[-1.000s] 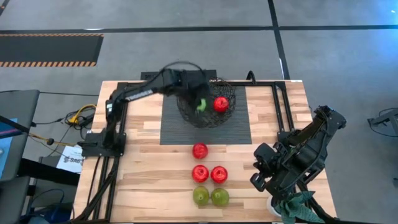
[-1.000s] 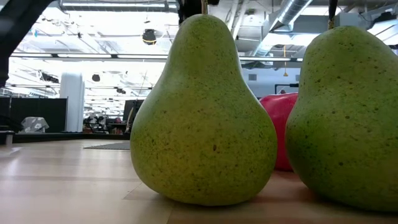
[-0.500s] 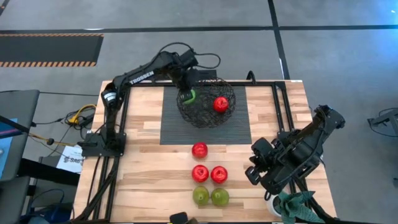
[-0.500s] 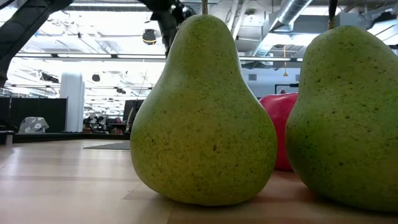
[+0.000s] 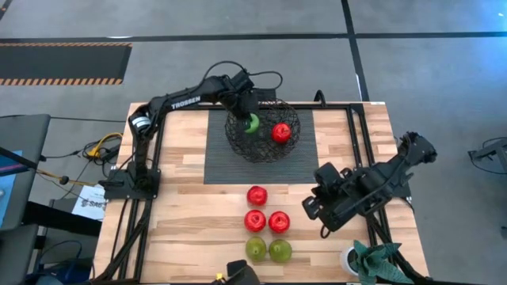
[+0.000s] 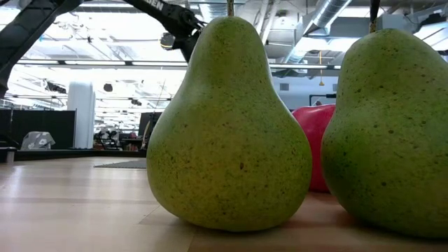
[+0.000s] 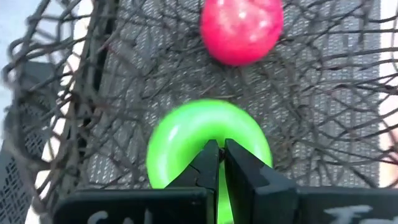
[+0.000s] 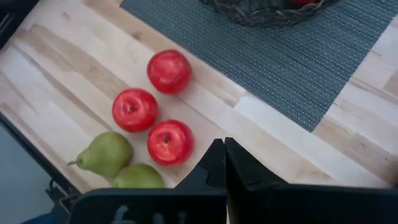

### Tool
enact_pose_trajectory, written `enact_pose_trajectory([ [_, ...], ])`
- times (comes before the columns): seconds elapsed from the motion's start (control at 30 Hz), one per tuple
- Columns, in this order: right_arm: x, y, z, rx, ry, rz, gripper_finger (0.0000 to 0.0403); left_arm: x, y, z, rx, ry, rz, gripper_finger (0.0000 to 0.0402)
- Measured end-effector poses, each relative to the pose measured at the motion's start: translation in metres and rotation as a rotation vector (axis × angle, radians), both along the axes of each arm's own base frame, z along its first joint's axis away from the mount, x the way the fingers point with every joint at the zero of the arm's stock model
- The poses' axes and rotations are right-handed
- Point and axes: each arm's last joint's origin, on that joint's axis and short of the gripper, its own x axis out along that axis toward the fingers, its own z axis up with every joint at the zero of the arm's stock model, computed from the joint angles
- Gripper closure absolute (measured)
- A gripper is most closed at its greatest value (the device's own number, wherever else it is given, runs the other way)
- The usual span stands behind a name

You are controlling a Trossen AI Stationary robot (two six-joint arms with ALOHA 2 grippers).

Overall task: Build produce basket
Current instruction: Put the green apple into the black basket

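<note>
The left gripper (image 5: 247, 111) hangs over the wire basket (image 5: 287, 149) at its far-left rim, jaws clenched together, empty, above the green apple (image 7: 186, 140). This apple and one red apple (image 5: 280, 132) lie inside the basket. The right gripper (image 5: 311, 208), jaws also clenched, hovers over the bench (image 5: 182, 222) beside three red apples (image 5: 256, 195) and two pears (image 5: 255, 248).

floor: grey concrete (image 5: 238, 59), black lines, hazard-striped strip (image 5: 63, 81)
worktop: my light wood planks (image 5: 182, 237)
ceiling: exposed ducts (image 6: 329, 14), bright lights
left edge: cables (image 5: 95, 150)
</note>
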Motion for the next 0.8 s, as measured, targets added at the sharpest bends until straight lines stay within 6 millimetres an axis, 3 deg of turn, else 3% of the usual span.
enact_pose_trajectory([
  [0.3, 0.005, -0.007, 0.000, 0.002, -0.004, -0.029, 0.0399, -0.015, 0.021, -0.001, -0.081, -0.038, 0.047, 0.0401],
  [0.8, 0.006, -0.009, 0.000, 0.003, -0.007, -0.037, 0.0396, -0.015, 0.019, -0.001, -0.144, -0.058, 0.048, 0.0401],
])
